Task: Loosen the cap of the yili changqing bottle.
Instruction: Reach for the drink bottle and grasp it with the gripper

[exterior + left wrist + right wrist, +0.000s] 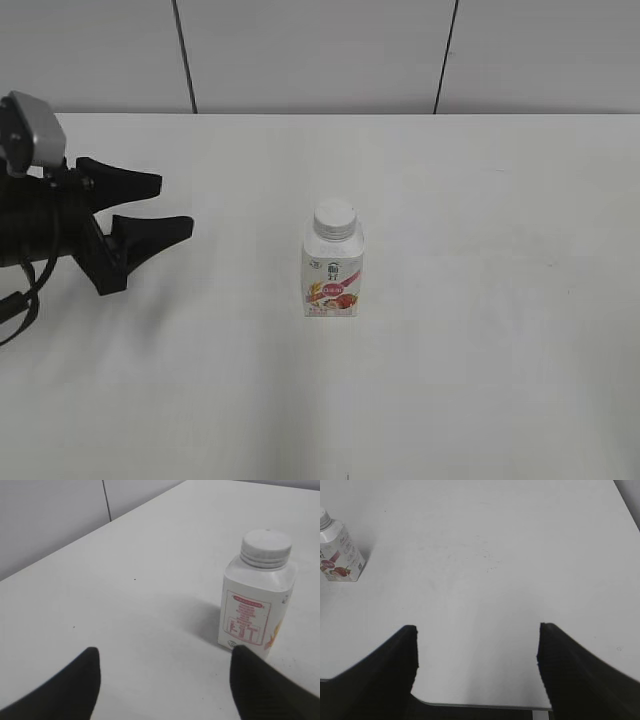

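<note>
While the yili changqing bottle (332, 272) stands upright near the middle of the white bench (480, 300), its cap (334, 218) sits screwed on the neck. At the left edge of the exterior view, the left claw (176, 205) hovers well apart from the bottle, spread wide and grasping nothing. From its wrist camera, the right claw (477, 647) likewise gapes over bare bench, far from the bottle.

- The yili changqing bottle (332, 263) stands upright on the table (480, 200), well right of the left gripper (176, 207).
- The cap (335, 218) sits on the bottle's neck.
- The right gripper (476, 645) is well apart, with the bottle to its far left.
</note>
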